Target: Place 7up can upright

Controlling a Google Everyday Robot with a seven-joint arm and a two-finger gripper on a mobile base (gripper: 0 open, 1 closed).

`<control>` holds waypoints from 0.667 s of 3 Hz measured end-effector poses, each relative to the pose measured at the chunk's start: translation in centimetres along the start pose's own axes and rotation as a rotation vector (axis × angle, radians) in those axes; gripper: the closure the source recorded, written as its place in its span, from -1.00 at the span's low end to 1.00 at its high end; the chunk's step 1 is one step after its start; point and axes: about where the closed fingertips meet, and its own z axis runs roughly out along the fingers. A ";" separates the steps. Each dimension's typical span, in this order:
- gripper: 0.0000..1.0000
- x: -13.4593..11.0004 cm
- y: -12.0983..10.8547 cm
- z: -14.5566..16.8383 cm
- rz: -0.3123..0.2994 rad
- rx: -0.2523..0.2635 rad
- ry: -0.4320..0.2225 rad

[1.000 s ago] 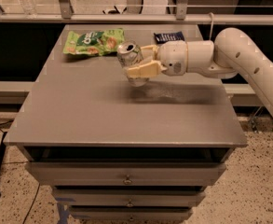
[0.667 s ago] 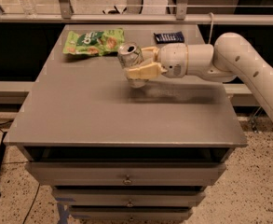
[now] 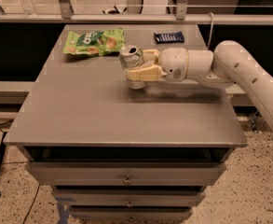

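The 7up can (image 3: 131, 59) is a pale silver can with its pull-tab top facing up. It stands roughly upright at the middle back of the grey table (image 3: 80, 111), its base at or just above the surface. My gripper (image 3: 137, 65) reaches in from the right on a white arm and is shut on the can, one cream finger (image 3: 144, 73) across its front side and the other behind it.
A green snack bag (image 3: 94, 41) lies at the table's back left. A dark blue packet (image 3: 169, 37) lies at the back right. Drawers sit below the tabletop. A railing runs behind the table.
The can and gripper have shifted slightly; the can now sits a little lower and more upright by the tabletop. The bag and packet have not moved.
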 end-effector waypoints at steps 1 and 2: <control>1.00 0.1 -0.1 -0.1 0.000 0.000 -0.020; 0.63 0.2 -0.2 -0.1 0.003 -0.003 -0.030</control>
